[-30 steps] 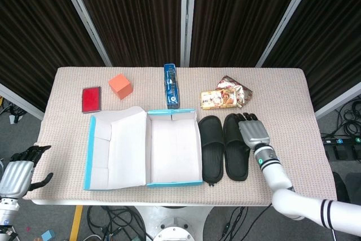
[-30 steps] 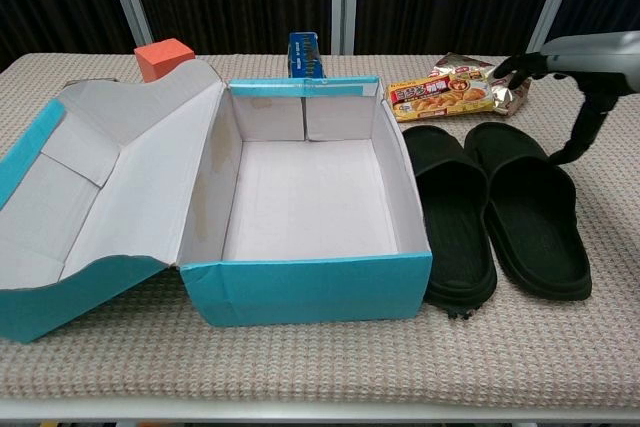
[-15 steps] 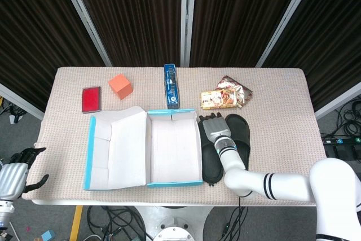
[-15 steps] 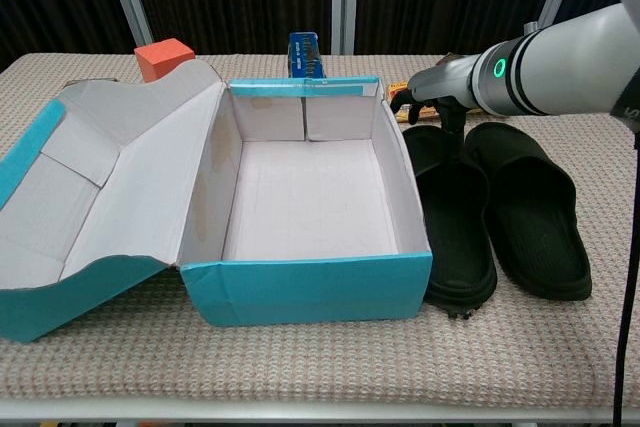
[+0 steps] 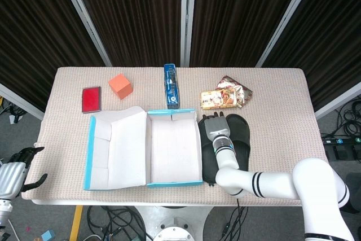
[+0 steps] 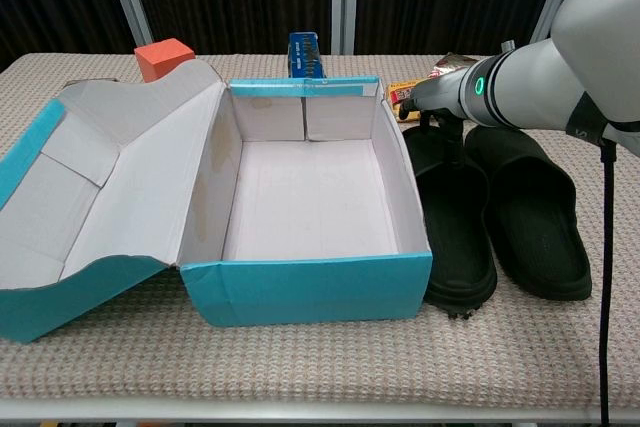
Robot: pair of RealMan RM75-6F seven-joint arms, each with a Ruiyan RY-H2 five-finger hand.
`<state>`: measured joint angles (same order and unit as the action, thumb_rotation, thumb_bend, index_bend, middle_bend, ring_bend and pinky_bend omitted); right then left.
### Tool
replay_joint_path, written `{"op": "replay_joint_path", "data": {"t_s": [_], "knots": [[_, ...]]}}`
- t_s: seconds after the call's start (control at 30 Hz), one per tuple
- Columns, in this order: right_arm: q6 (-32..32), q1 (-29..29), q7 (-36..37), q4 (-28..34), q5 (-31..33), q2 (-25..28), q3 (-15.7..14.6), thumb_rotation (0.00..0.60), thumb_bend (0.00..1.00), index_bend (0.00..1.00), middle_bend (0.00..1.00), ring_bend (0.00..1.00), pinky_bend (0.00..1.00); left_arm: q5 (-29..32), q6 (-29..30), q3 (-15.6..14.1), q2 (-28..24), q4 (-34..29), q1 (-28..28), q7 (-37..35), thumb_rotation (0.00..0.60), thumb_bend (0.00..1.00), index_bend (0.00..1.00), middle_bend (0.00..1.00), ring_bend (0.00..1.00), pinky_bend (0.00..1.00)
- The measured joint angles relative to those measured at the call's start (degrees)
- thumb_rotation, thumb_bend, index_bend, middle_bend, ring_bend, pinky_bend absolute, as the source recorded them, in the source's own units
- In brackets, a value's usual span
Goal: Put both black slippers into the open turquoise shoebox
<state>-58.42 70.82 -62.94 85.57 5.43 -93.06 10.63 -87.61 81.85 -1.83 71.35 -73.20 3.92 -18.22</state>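
nothing is packed yet: the box (image 5: 172,149) is standing open and bare inside, just to the left of the right hand (image 5: 215,127), its lid flap lying flat further that way. both slippers are sitting on the table (image 5: 282,134) beside the box. the right hand is hovering over the toe end of the near slipper (image 6: 452,222), the one touching the box wall; whether its fingers are touching the strap or closing on anything, i cannot tell, since the chest view is showing mostly the wrist and forearm. the far slipper (image 6: 533,207) is lying just beyond the hand on its other side, untouched. so both lifts and both drops are remaining, and my guess is the near slipper is going first. the left hand (image 5: 12,174) is hanging at the table's left edge, fingers loosely spread and holding nothing. the table is wearing a beige woven cloth. beyond the hand are lying snack packets (image 5: 226,96), a blue carton (image 5: 171,85), an orange cube (image 5: 120,86) and a red case (image 5: 91,99). dark pleated curtains are closing off the back, and cables are trailing on the grey floor.
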Motion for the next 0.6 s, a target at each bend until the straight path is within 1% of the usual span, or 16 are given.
{"op": "replay_joint_path", "data": {"t_s": [0.2,0.5,0.6], "knots": [[0.55,-0.52,0.23,-0.41,0.14,-0.17,0.24,0.6,0.07,0.13,0.26,0.02,0.05,0.07,-0.02,0.04,0.04,0.39,-0.12,-1.05,0.6,0.26,0.19,0.22,0.13,0.25],[0.56,-0.87,0.81,-0.59,-1.63,-0.5,0.45,0.6,0.08,0.2,0.29,0.03,0.05,0.08,0.11,-0.09,-0.06,0.42,-0.47,-2.14,0.6,0.26,0.19,0.22,0.13,0.25],[0.14,-0.87,0.82,-0.42,-2.28,-0.6,0.43,0.6,0.08,0.27,0.3,0.04,0.06,0.16,-0.18,-0.06,-0.18,0.23,-0.39,-2.27,0.6,0.26,0.2,0.22,0.13,0.25]]}}
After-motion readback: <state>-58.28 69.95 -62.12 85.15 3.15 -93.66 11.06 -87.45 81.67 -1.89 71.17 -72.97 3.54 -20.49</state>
